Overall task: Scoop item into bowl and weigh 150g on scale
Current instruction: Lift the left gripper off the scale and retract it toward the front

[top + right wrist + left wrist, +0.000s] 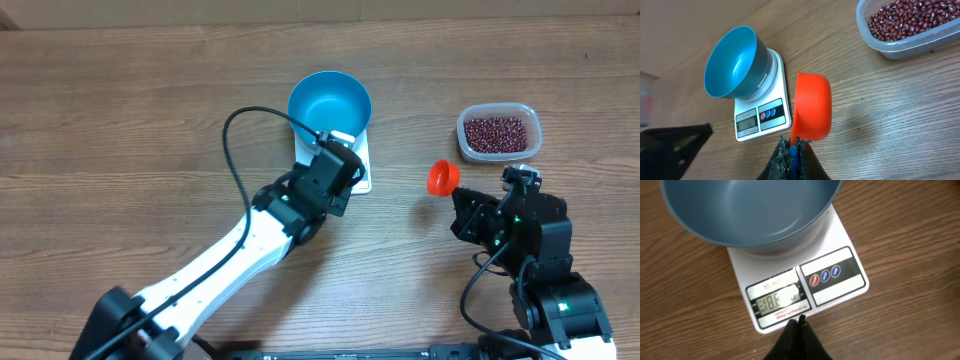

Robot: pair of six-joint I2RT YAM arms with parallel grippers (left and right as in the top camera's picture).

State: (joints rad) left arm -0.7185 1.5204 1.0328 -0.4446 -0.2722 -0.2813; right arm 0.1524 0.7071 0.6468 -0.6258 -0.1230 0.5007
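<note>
1 bowl (pixel 330 102), 1 scale (pixel 840 292), 1 scoop (pixel 812 106) & 1 tub (pixel 910 47) are counted. Beans (pixel 905 20) in the tub are too many to be counted. On the scale, 3 btns (pixel 825 276) (1 red, 2 blue) & 1 display (pixel 777 300) are seen. 2 grippers are counted: left gripper (pixel 801 322), right gripper (pixel 796 144).

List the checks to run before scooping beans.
1. Bowl sits on scale: ok.
2. Bowl empty: ok.
3. Display zeroed: cannot tell, it is lit but the digits are unclear.
4. Right claw shut on scoop handle: ok.
5. Beans ready in open tub: ok.
6. Left claw off the scale: ok, its shut tips are well above the front edge.
</note>
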